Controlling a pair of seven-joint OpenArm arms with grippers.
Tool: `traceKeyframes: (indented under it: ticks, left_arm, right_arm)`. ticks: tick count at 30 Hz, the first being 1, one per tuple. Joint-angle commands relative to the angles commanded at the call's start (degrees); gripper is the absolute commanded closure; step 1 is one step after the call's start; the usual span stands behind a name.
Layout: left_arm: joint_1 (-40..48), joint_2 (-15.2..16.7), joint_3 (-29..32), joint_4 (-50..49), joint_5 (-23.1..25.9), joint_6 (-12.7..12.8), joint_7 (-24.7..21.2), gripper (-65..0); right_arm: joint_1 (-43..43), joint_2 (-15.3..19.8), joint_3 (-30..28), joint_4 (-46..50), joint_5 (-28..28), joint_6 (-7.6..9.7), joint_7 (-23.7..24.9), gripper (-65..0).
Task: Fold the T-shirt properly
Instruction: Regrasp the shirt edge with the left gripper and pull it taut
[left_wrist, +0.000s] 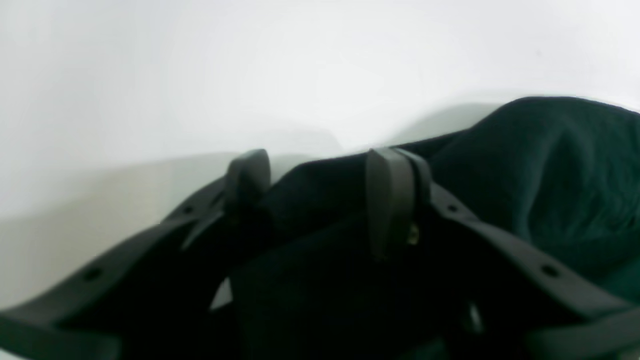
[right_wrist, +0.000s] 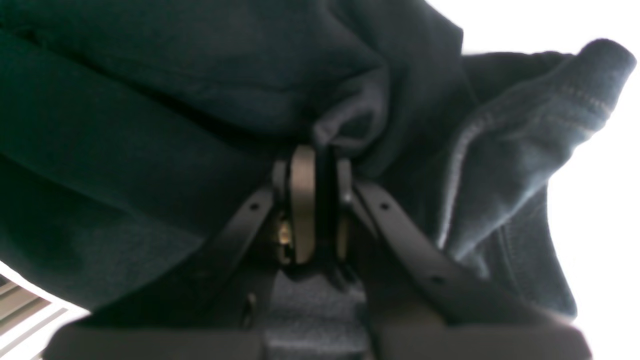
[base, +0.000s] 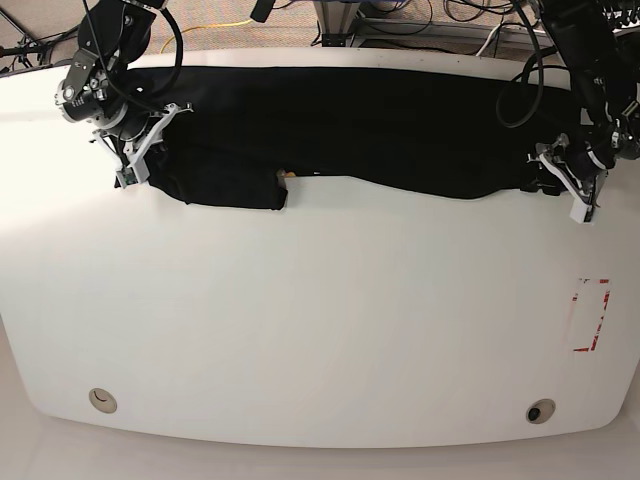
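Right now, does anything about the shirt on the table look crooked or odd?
Yes. The T-shirt lies in a long band across the far side of the table, but its near edge is uneven: a flap hangs lower toward the right hand, and a speck of orange print peeks out beside it.

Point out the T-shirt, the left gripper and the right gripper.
T-shirt (base: 370, 125): base view, middle of the black cloth.
Left gripper (left_wrist: 320, 172): left wrist view, between its fingertips.
Right gripper (right_wrist: 320, 165): right wrist view, between its fingertips.
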Motion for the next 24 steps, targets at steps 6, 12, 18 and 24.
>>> traceKeyframes:
  ticks: [6,12,18,24]
  left_arm:
    - [1.2,-0.4,0.2,1.6,0.1,0.0,0.1,-30.6]
    - [1.4,-0.4,0.4,1.5,0.1,0.0,0.0,-15.4]
    - [1.1,-0.2,0.3,1.8,0.1,0.0,-0.3,-1.5]
    - [0.3,-0.2,0.1,8.0,0.1,0.0,-1.0,0.0]
  right_arm:
    - [0.0,0.0,0.0,0.0,0.0,0.0,0.0,0.0]
    - [0.0,0.0,0.0,0.0,0.0,0.0,0.0,0.0]
    - [0.0,0.0,0.0,0.0,0.0,0.0,0.0,0.0]
    - [0.0,0.0,0.0,0.0,0.0,0.0,0.0,0.0]
